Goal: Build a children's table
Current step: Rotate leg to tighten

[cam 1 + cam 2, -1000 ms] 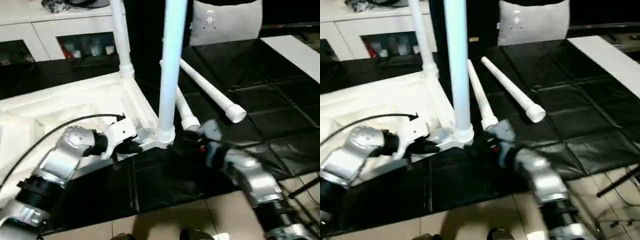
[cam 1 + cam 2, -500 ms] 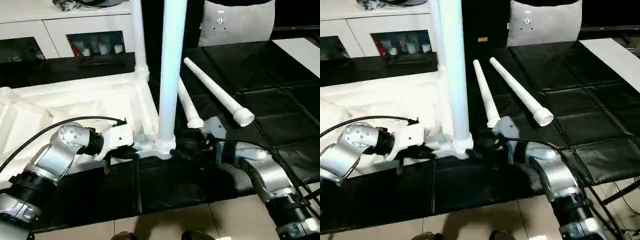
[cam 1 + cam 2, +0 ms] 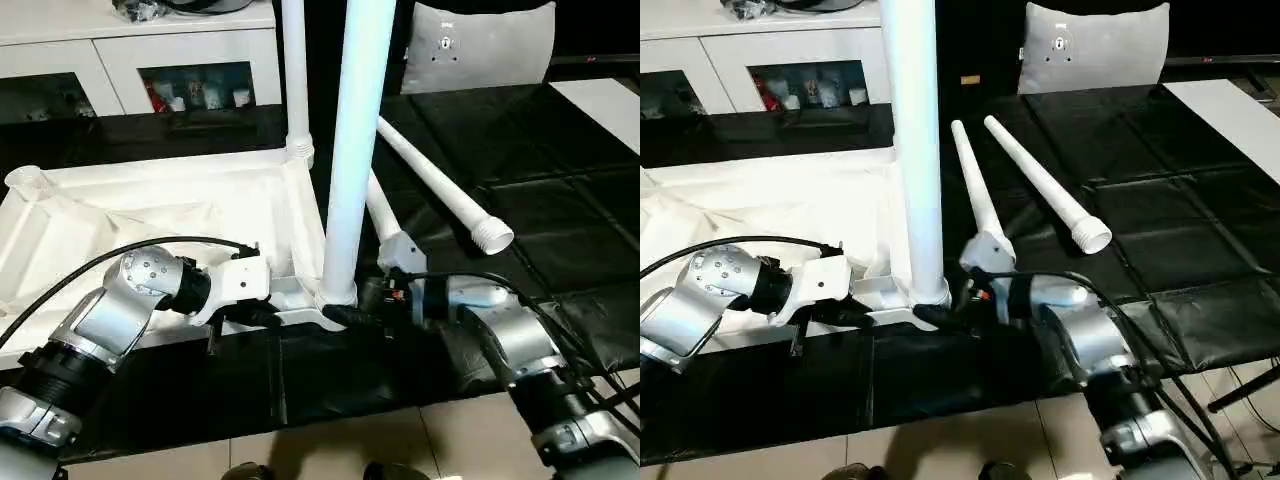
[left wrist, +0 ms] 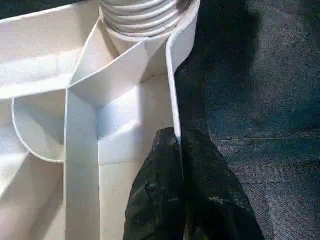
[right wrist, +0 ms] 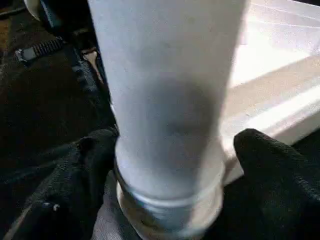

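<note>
Left gripper (image 4: 180, 150) pinches the tabletop (image 3: 150, 200) rim, while right gripper (image 5: 165, 165) (fingers spread) straddles the upright leg (image 5: 165, 90).

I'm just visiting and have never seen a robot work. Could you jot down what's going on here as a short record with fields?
table top: upside down on the black mat
legs fitted: two, standing upright
legs loose: two, lying on the mat
left gripper: fingers shut on the table top's rim
right gripper: fingers open on either side of the near leg's base
</note>
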Robot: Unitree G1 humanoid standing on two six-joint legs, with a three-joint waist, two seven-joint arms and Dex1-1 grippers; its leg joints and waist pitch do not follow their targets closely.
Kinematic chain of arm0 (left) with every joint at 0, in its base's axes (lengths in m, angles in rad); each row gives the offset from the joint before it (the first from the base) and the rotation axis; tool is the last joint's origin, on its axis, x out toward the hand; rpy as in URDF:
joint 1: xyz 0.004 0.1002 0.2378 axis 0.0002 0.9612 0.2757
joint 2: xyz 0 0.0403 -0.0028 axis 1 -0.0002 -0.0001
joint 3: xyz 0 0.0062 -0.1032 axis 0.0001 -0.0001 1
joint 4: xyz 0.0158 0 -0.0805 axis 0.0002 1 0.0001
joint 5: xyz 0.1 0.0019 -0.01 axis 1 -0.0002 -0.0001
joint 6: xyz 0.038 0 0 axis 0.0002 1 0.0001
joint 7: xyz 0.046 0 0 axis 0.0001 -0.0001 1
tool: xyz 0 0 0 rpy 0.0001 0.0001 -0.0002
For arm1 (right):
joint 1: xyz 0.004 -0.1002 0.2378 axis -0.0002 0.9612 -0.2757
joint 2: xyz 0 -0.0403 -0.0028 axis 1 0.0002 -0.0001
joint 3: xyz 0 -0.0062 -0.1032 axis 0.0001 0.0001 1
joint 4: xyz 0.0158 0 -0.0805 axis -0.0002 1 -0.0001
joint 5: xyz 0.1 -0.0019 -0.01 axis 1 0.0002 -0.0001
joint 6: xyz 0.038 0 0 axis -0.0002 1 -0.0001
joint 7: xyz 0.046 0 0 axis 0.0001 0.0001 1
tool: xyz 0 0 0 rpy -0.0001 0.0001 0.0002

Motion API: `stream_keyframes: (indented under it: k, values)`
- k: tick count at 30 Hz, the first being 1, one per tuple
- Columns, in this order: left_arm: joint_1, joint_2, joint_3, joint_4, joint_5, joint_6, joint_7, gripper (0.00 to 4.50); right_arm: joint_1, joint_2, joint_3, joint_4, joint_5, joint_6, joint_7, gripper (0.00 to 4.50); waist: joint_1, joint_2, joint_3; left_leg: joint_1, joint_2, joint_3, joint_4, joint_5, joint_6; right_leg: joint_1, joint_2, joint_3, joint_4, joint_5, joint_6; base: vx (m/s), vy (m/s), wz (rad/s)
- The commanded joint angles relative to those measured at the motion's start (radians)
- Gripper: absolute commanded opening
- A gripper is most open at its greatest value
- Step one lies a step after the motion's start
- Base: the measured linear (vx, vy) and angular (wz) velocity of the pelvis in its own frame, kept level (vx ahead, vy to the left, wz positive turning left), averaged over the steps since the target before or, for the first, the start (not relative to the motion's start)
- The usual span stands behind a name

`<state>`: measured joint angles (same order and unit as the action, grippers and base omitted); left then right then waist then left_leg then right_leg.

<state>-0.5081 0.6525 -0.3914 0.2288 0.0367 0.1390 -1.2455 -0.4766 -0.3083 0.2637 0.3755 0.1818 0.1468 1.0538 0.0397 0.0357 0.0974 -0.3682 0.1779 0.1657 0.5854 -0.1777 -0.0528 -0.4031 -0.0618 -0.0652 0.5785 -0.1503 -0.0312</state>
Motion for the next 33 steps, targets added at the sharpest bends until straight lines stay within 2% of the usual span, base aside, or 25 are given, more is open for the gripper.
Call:
stream_keyframes:
  k: [1,12,21,22,25,27,29,31,32,33]
  values:
    - [0.009,0.003,-0.046,-0.041,0.014,-0.012,-0.049,0.0,-0.024,0.007,0.005,0.024,0.001,0.0,0.01,3.96,-0.004,0.003,-0.078,0.013,0.048,-0.009,-0.067,-0.21,0.043,0.051,-0.073,0.049,-0.054,-0.263,-0.232,0.0,0.0,0.0]
    - [0.008,0.01,-0.044,-0.042,0.02,-0.007,-0.051,0.0,-0.047,0.024,0.01,0.067,-0.002,0.005,0.035,2.89,-0.003,0.003,-0.08,0.012,0.047,-0.008,-0.066,-0.197,0.043,0.053,-0.074,0.048,-0.052,-0.259,-0.231,0.0,0.0,0.0]
    - [0.017,0.013,-0.039,-0.052,0.023,0.011,-0.042,0.0,-0.029,0.028,0.024,0.059,-0.005,0.026,0.051,2.72,-0.004,0.003,-0.079,0.013,0.047,-0.008,-0.066,-0.202,0.041,0.051,-0.072,0.048,-0.052,-0.26,-0.233,0.0,0.0,0.0]
    - [0.021,0.009,-0.03,-0.059,0.018,0.036,-0.029,0.0,-0.018,0.036,0.026,0.048,-0.001,0.055,0.039,2.72,-0.003,0.006,-0.079,0.014,0.047,-0.008,-0.066,-0.208,0.039,0.051,-0.073,0.048,-0.053,-0.268,-0.233,0.0,0.0,0.0]
    - [0.024,-0.009,-0.008,-0.071,0.006,0.08,0.006,0.0,-0.005,0.045,0.04,0.022,-0.017,0.111,-0.004,2.72,-0.005,0.004,-0.078,0.013,0.048,-0.009,-0.069,-0.207,0.034,0.052,-0.072,0.048,-0.052,-0.266,-0.23,0.0,0.0,0.0]
    - [0.026,-0.037,0.023,-0.09,-0.006,0.153,0.063,0.0,0.011,0.071,0.044,-0.01,-0.022,0.157,-0.055,2.72,-0.006,0.005,-0.075,0.015,0.047,-0.009,-0.069,-0.225,0.026,0.05,-0.072,0.048,-0.055,-0.29,-0.225,0.0,0.0,0.0]
    - [0.029,-0.073,0.055,-0.117,-0.011,0.233,0.136,0.0,0.024,0.13,0.022,-0.014,-0.013,0.199,-0.147,2.72,-0.008,0.005,-0.07,0.017,0.046,-0.009,-0.072,-0.254,0.015,0.047,-0.074,0.049,-0.062,-0.35,-0.21,0.0,0.0,0.0]
    - [0.037,-0.1,0.079,-0.161,-0.013,0.318,0.19,0.0,0.028,0.188,-0.001,0.001,-0.013,0.22,-0.24,2.72,-0.016,0.003,-0.065,0.022,0.044,-0.014,-0.075,-0.314,-0.009,0.041,-0.074,0.046,-0.072,-0.467,-0.174,0.0,0.0,0.0]
    - [0.037,-0.101,0.08,-0.163,-0.013,0.322,0.193,0.0,0.028,0.19,-0.002,0.002,-0.014,0.221,-0.244,2.72,-0.016,0.003,-0.064,0.025,0.042,-0.015,-0.075,-0.328,-0.012,0.038,-0.075,0.045,-0.076,-0.495,-0.164,0.0,0.0,0.0]
    - [0.042,-0.132,0.105,-0.198,-0.014,0.394,0.246,0.0,0.025,0.233,-0.015,0.018,-0.02,0.23,-0.31,2.71,-0.023,0.002,-0.06,0.024,0.042,-0.018,-0.076,-0.347,-0.019,0.038,-0.077,0.044,-0.08,-0.534,-0.146,0.0,0.0,0.0]
